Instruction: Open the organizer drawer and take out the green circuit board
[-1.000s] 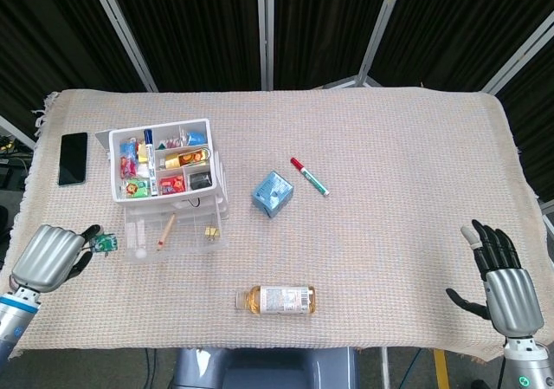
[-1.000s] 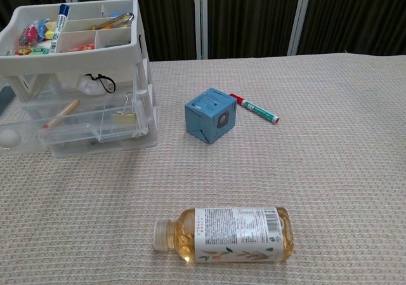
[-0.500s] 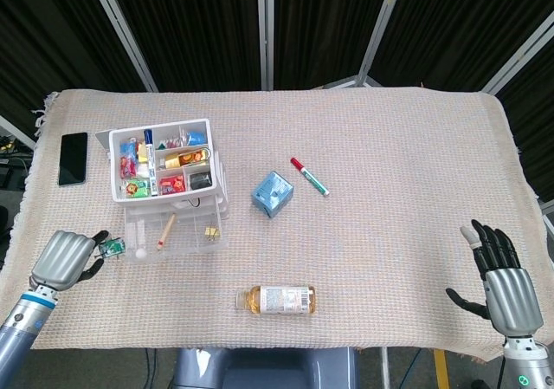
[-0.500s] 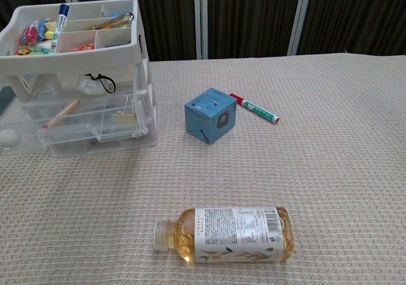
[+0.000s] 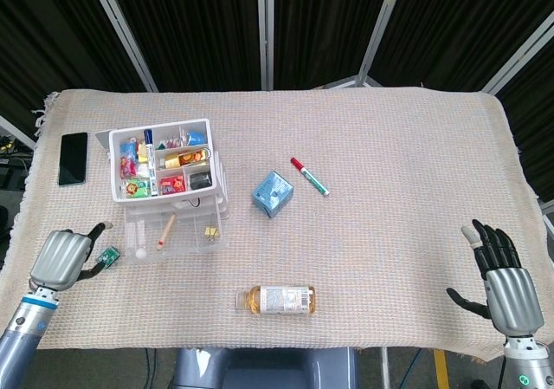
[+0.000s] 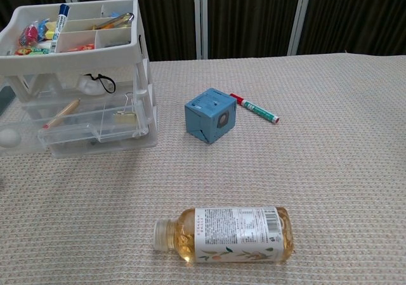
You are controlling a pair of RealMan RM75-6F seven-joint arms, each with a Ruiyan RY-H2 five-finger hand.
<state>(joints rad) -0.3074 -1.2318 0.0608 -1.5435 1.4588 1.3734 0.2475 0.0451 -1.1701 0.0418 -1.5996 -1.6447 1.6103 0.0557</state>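
The white organizer (image 5: pixel 113 139) stands at the table's left, its clear lower drawer (image 5: pixel 173 233) pulled out toward me with a pencil and clips inside. The chest view shows the same organizer (image 6: pixel 143 75) and drawer (image 6: pixel 95 129). The small green circuit board (image 5: pixel 110 256) is above the cloth left of the drawer, at the thumb tip of my left hand (image 5: pixel 62 259). That hand's forefinger is lifted clear of the board, and nothing is pinched. My right hand (image 5: pixel 502 276) rests at the near right edge with fingers spread, holding nothing. Neither hand shows in the chest view.
A black phone (image 5: pixel 73 158) lies left of the organizer. A blue cube (image 5: pixel 273 193) and a red-and-green marker (image 5: pixel 309 176) sit mid-table. A bottle of amber liquid (image 5: pixel 277 300) lies on its side near the front edge, also seen as the bottle (image 6: pixel 225 234) in the chest view.
My left hand sank toward the cloth with the board. Its forefinger has since lifted away, and the board is still at the thumb's tip. The right hand stayed still.
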